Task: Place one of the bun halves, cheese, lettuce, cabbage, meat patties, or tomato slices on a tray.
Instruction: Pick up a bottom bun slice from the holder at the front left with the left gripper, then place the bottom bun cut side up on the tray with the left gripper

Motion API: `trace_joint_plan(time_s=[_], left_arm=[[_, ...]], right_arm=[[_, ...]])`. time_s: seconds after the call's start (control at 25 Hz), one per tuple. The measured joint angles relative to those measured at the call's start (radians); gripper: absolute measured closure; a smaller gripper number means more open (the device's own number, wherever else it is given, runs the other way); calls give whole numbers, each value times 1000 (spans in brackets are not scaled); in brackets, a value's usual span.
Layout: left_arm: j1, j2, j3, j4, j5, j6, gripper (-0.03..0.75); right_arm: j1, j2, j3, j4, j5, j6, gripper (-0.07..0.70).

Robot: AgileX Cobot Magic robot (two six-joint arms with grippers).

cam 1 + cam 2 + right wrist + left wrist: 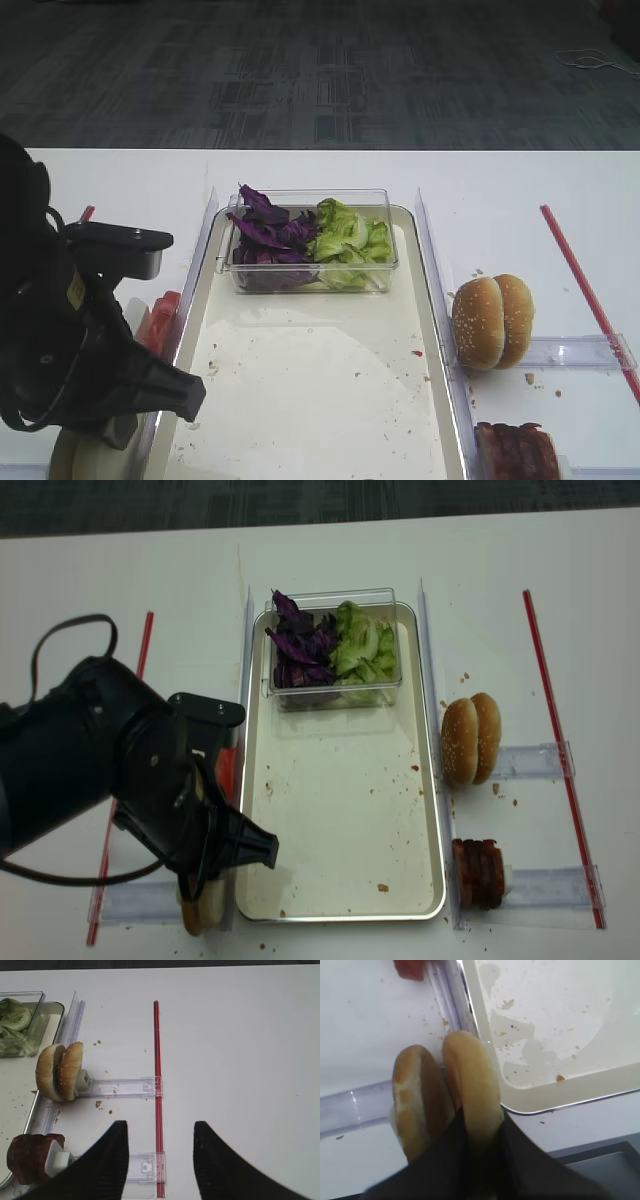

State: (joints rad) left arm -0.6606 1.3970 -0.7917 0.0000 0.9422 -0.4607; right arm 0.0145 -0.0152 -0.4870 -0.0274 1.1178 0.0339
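At the near left corner of the tray [560, 1095], just outside its silvery rim, the left hand [480, 1130] is clenching one of the bun halves [472, 1080], its dark fingers [520, 1160] pressing the disc's two faces while it is standing on edge. A second half is leaning right beside it on the left, touching or nearly touching, in a clear plastic rail [350, 1107] on the white desk [365, 1020]. The gripped half is sitting close against the tray's rim. The tray floor is lying open and crumb-speckled along its near and middle stretch; at the far end a clear box [310, 240] is holding the cabbage [265, 235] and the lettuce [350, 238]. The tomato slices [160, 318] are sitting left of the tray, beyond the buns. On the right, the right hand [160, 1160] is hanging released over bare desk, near the meat patties [32, 1157], the sesame buns [60, 1071] and a red strip [157, 1085]
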Motion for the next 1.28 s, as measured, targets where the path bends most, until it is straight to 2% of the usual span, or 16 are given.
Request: trace_joint_plan(time_s=[0.24, 0.48, 0.72, 1.12, 1.28], left_arm=[[0, -100, -56, 0, 5, 4, 621], [0, -120, -122, 0, 11, 5, 624], [5, -120, -127, 87, 14, -17, 627], [140, -93, -127, 138, -1, -20, 631], [173, -93, -127, 140, -6, -14, 632]], right_arm=[[0, 0, 0, 0, 0, 0, 276], [0, 0, 0, 0, 0, 0, 276], [0, 0, 0, 0, 0, 0, 276], [0, 0, 0, 0, 0, 0, 276], [0, 0, 0, 0, 0, -2, 276]])
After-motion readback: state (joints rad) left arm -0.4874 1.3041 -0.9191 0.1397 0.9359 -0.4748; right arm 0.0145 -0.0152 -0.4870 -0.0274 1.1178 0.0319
